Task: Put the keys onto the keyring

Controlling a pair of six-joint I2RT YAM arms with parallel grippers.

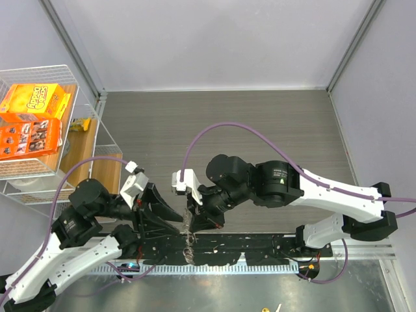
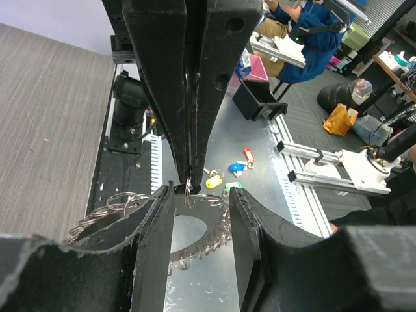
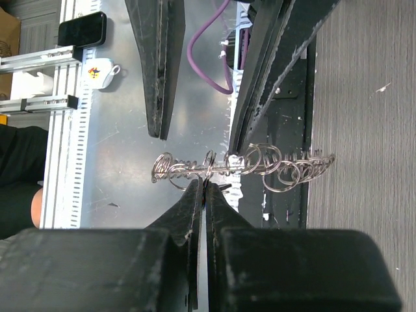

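The keyring [image 2: 211,231], a thin metal ring strung with many small wire rings, hangs in the air between the two arms at the table's near edge [image 1: 188,233]. My right gripper [image 3: 205,183] is shut, and its fingertips [image 2: 190,181] pinch the ring's top edge. My left gripper [image 2: 201,218] is open, with one jaw on each side of the ring. A chain of small rings [image 3: 292,170] trails off the keyring and drapes past the left jaw [image 2: 107,209]. A small dark piece [image 3: 223,187] sits by the right fingertips; I cannot tell if it is the black-headed key.
A wire basket [image 1: 84,97] with orange cereal boxes [image 1: 32,120] stands at the far left. Black base rails [image 1: 260,247] run under the grippers. Coloured key tags [image 2: 224,177] lie on the metal bench below. A phone [image 3: 81,29] and a small white case lie at the table's edge.
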